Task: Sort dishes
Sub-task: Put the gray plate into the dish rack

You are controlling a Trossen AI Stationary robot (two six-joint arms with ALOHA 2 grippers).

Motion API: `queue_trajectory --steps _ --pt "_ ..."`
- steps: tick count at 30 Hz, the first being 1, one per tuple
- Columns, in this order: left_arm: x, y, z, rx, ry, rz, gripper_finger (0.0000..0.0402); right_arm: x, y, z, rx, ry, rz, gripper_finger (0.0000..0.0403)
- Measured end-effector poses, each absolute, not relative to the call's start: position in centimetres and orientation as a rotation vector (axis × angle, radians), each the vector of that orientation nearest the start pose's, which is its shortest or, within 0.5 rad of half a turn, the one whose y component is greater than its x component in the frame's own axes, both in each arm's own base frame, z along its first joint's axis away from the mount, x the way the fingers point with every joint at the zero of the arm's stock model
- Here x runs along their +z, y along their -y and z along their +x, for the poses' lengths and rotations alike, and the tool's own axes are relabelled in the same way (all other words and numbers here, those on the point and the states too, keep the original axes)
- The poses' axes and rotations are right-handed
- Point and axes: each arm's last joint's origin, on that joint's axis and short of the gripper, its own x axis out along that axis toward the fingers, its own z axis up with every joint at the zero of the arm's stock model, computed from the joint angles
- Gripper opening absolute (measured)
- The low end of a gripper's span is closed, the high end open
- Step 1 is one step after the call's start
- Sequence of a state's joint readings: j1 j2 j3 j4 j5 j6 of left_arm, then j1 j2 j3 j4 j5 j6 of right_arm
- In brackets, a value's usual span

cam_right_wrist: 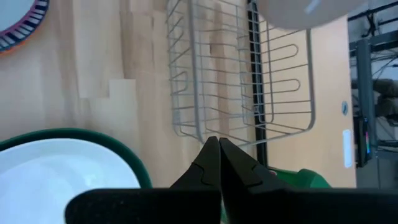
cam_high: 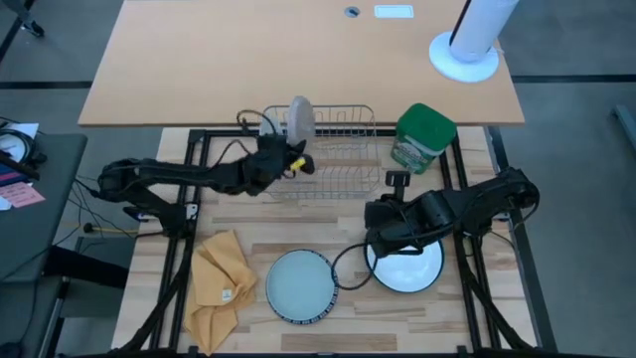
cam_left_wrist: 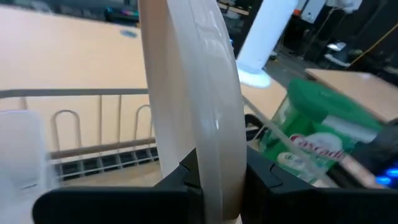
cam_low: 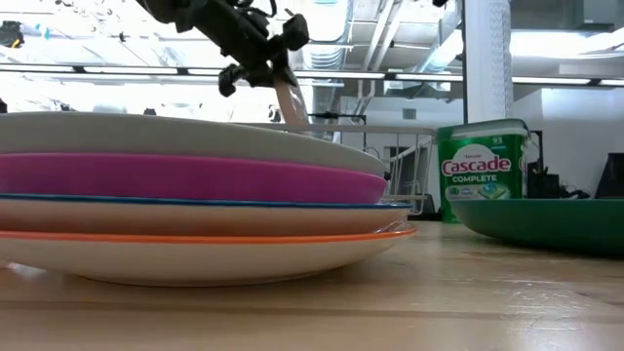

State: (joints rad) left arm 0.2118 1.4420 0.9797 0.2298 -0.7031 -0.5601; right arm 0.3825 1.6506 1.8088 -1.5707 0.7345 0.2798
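Plate stack [cam_low: 195, 190], sideways, low view only

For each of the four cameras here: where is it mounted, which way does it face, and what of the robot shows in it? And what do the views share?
High view: above the table, looking straight down; both arms show, the left gripper holding a grey plate over the wire rack.
Low view: at table height, behind the plate stack; the left arm comes in from above.
Left wrist view: past its fingers, clamped on the upright plate.
Right wrist view: past its shut gripper, over the green-rimmed plate.
Shared: rack and green canister appear in all four.
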Motion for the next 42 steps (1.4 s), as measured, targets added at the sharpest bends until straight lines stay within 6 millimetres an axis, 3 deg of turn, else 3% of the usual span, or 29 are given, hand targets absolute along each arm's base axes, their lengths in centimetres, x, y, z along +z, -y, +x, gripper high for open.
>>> queue_trajectory --steps 5,10,18,42 --pt "29.4 -11.1 30.5 0.794 -0.053 -0.544 0.0043 37.7 -9.0 27.3 -0.449 -1.129 -0.510 0.0000" --pt "29.6 -12.1 30.0 0.844 -0.128 -0.547 0.0043 37.8 -8.9 27.3 -0.442 -1.132 -0.525 0.0000" --pt "28.8 -12.0 29.4 0.922 -0.260 -0.592 0.0043 37.8 -9.0 27.3 -0.441 -1.132 -0.525 0.0000" --pt "27.9 -11.1 29.3 0.926 -0.317 -0.614 0.0043 37.8 -9.0 27.3 -0.441 -1.131 -0.525 0.0000"
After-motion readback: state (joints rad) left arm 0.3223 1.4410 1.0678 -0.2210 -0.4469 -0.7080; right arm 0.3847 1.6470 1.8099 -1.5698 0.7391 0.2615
